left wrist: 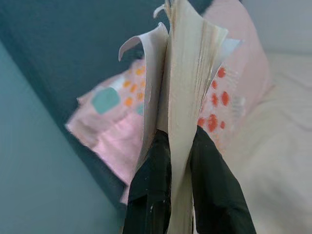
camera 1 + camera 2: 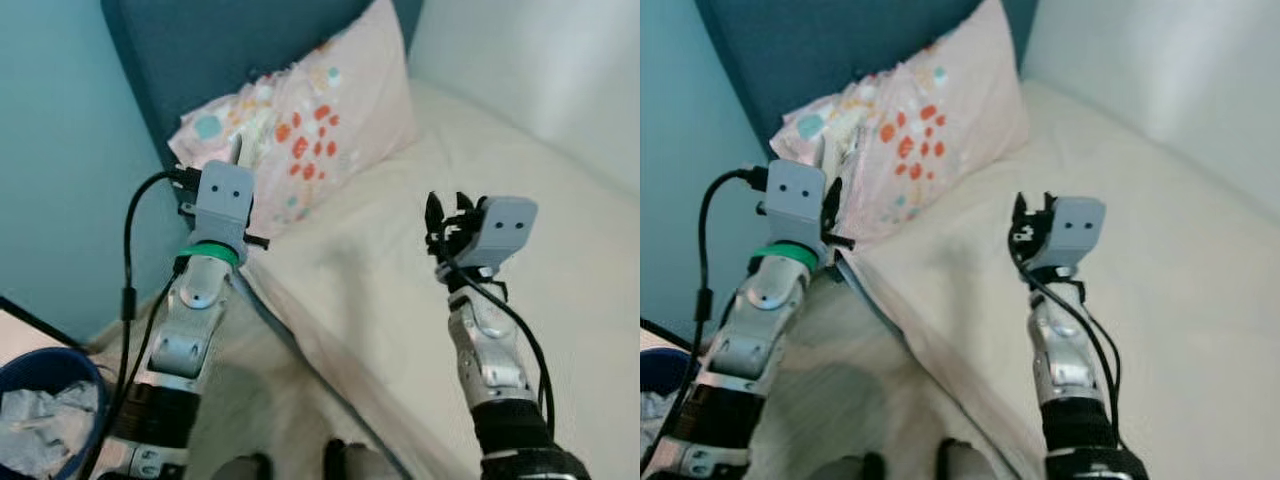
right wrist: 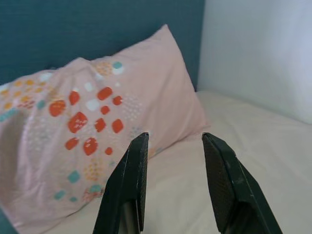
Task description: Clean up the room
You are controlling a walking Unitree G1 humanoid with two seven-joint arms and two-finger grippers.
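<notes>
My left gripper (image 1: pixel 180 141) is shut on a thin book (image 1: pixel 183 87) with cream pages, held edge-up by the near corner of the bed. In the left eye view the book (image 2: pixel 238 152) pokes up behind the left wrist, in front of a pink pillow (image 2: pixel 320 120) with orange and teal spots. The pillow leans against the blue headboard (image 2: pixel 200 50). My right gripper (image 2: pixel 445 215) hovers over the cream bed sheet (image 2: pixel 400 270), open with nothing between its fingers (image 3: pixel 131 170).
A blue bin (image 2: pixel 45 375) holding crumpled cloth stands on the floor at lower left. A teal wall (image 2: pixel 60 150) is on the left and a white wall (image 2: pixel 540 60) runs along the bed's far side. The bed edge (image 2: pixel 300 340) crosses in front of me.
</notes>
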